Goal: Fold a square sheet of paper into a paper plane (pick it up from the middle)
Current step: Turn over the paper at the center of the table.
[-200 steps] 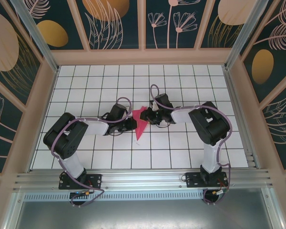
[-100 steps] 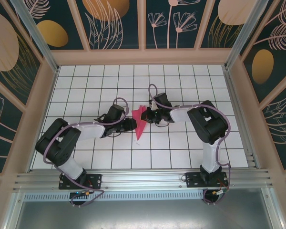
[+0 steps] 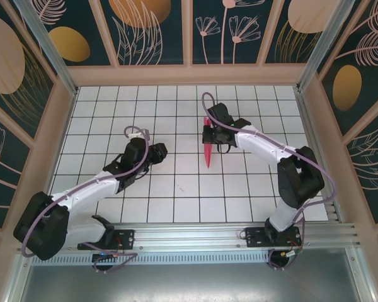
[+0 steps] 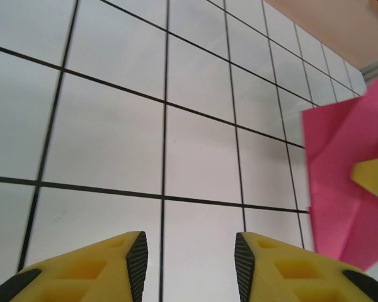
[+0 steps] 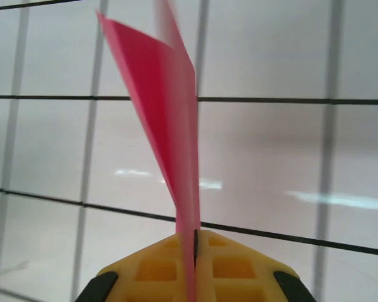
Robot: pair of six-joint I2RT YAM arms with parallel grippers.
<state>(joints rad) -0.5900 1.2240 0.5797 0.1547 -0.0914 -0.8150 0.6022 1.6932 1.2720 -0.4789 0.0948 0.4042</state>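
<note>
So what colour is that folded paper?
The folded paper is magenta-pink, clearest in the right wrist view.

1. The right gripper (image 3: 208, 134) pinches the plane (image 3: 207, 153) near its middle; the tip points to 6 o'clock.
2. The left gripper (image 3: 157, 151) sits at the plane's 9 o'clock, well apart, over the grid table (image 3: 239, 201).

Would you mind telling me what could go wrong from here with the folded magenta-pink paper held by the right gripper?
1. The right gripper pinches the folded magenta-pink paper plane only by a thin edge at its fingertips, so it might slip or swivel.
2. The paper's layers splay apart beyond the pinch, so the creases may spring open.
3. The open left gripper is apart from the paper, so nothing would catch it.
</note>
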